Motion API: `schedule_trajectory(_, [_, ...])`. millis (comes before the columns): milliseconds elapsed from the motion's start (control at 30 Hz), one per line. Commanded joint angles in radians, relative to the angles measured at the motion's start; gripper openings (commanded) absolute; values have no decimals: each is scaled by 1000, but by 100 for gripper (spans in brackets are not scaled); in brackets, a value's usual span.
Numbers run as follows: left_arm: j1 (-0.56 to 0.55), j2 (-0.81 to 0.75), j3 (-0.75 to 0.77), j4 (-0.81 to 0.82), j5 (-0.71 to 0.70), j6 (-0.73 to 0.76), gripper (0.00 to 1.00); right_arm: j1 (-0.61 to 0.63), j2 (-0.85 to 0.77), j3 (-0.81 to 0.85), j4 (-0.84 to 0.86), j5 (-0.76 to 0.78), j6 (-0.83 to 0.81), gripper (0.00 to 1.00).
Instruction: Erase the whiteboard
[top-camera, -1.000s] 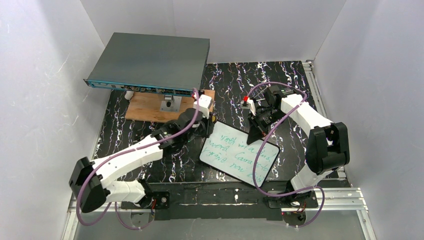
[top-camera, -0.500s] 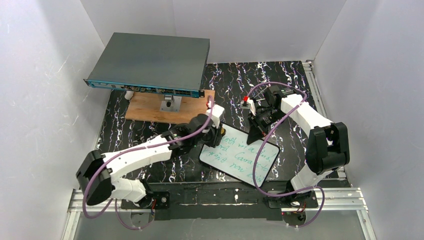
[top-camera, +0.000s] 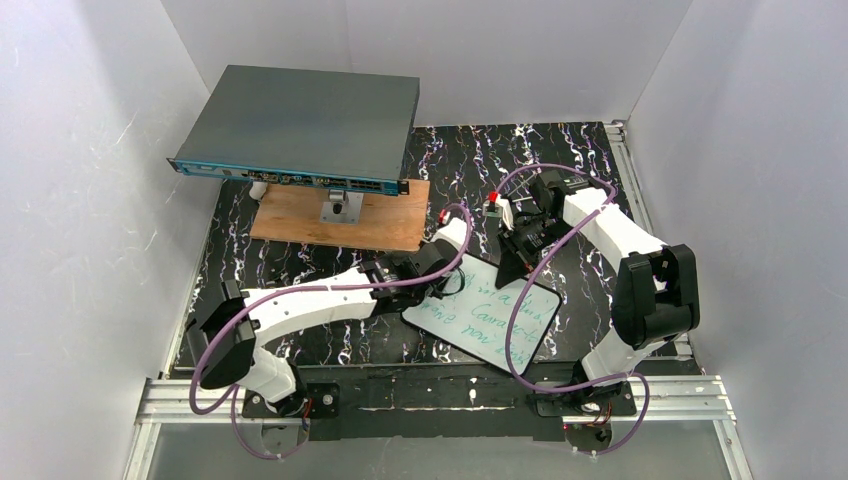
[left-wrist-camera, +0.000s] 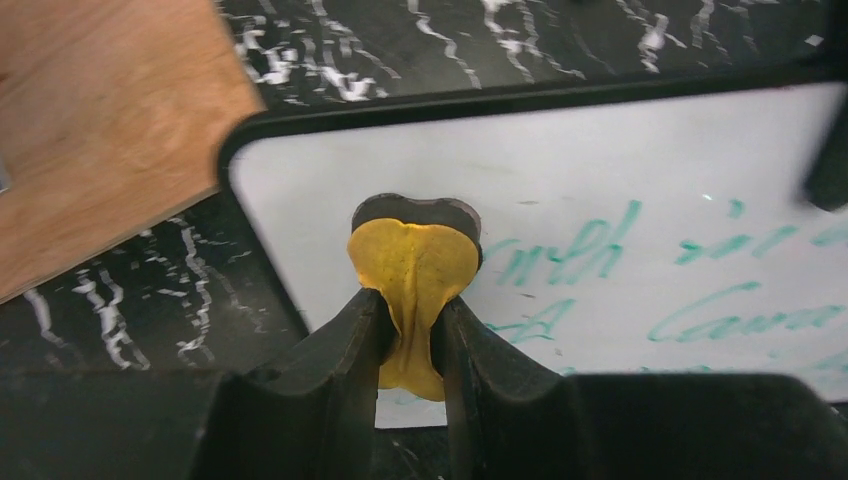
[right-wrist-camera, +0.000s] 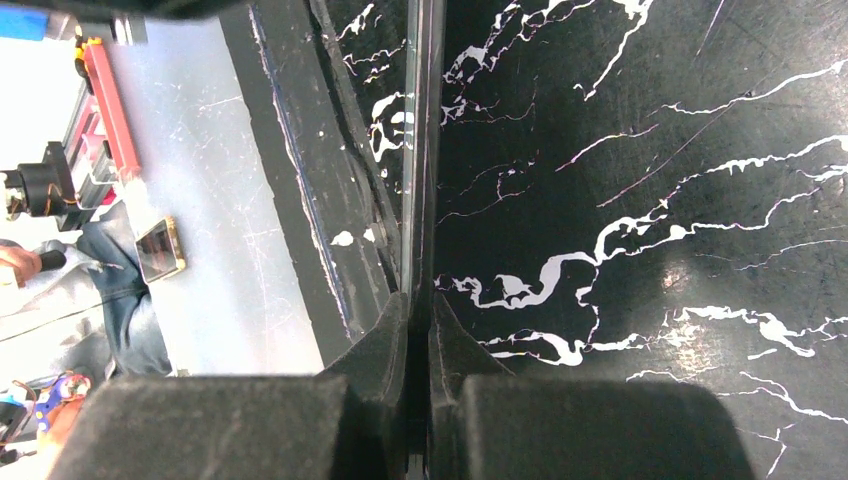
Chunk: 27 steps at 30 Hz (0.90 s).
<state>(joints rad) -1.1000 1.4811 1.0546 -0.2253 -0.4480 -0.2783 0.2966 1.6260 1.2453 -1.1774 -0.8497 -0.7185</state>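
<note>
The whiteboard (top-camera: 495, 318) lies tilted on the black marbled table, with green handwriting across it. My left gripper (top-camera: 446, 282) is shut on a yellow eraser pad (left-wrist-camera: 413, 255) and presses its dark-edged tip onto the board's face (left-wrist-camera: 620, 150) near one corner, just left of the green words. My right gripper (top-camera: 509, 262) is shut on the board's thin edge (right-wrist-camera: 424, 120) at its far side; the jaws (right-wrist-camera: 418, 300) pinch the edge seen end-on.
A large grey flat box (top-camera: 300, 125) with a blue front edge stands at the back left over a brown wooden plank (top-camera: 335, 215), which also shows in the left wrist view (left-wrist-camera: 100, 120). White walls enclose the table on three sides. A metal rail (top-camera: 440, 395) runs along the front.
My left arm has swung right from near the plank onto the whiteboard, carrying the yellow pad over its far-left corner. The right arm and the board have not moved.
</note>
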Motion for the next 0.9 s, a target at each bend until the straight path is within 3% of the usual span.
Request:
schedule_trajectory(0, [56,-62,-22,-41,-138,-26,0,14,-23,0,36,-56,-72,1])
schedule_trajectory(533, [-68,11,56,-5,-27,9,0,13,-17,0,38,-55,-70,1])
schedule_trajectory(633, [-69,20,45,-15,-61,-5,0,13,-18,0,37,-54,-70,1])
schedule_trajectory(767, [-50,5,43,-87,-218,-33,0,13,-20,0,36,-52,-70,1])
schedule_trajectory(867, [-8,-38,14,-97,-219,-56,0,13,-17,1,36,-55,-70,1])
